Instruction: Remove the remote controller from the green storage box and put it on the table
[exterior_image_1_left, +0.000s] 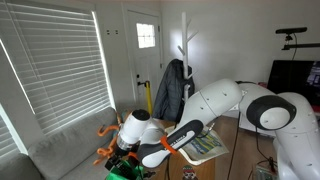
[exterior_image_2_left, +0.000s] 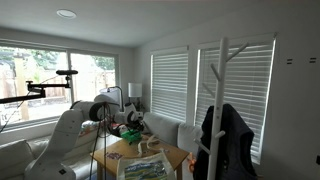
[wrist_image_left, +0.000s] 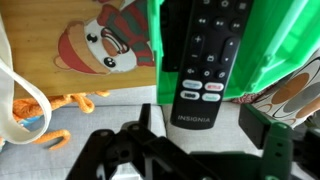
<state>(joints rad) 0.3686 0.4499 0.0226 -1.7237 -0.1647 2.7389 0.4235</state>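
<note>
Nearest the lens in the wrist view: gripper (wrist_image_left: 200, 112), black, jaws spread apart, straddling the lower end of the remote controller (wrist_image_left: 205, 50). Narrow gap at each side of the remote; no clear contact.

Remote controller: black, buttons up, lying lengthwise in the green storage box (wrist_image_left: 155, 40), lower end jutting past the box's open edge toward the gripper. Green walls close along both long sides, little sideways room.

Beside the box: picture board (wrist_image_left: 100, 45) with a cartoon figure in a striped scarf; orange toy (wrist_image_left: 75, 100) just below it, well apart from the remote.

In an exterior view: arm bent low over the box, grey sofa (exterior_image_1_left: 60, 150) beside it, coat rack (exterior_image_1_left: 185, 45) behind. Table (exterior_image_2_left: 178, 155): light wood, a printed tote bag on part of it, bare wood along the near edge.
</note>
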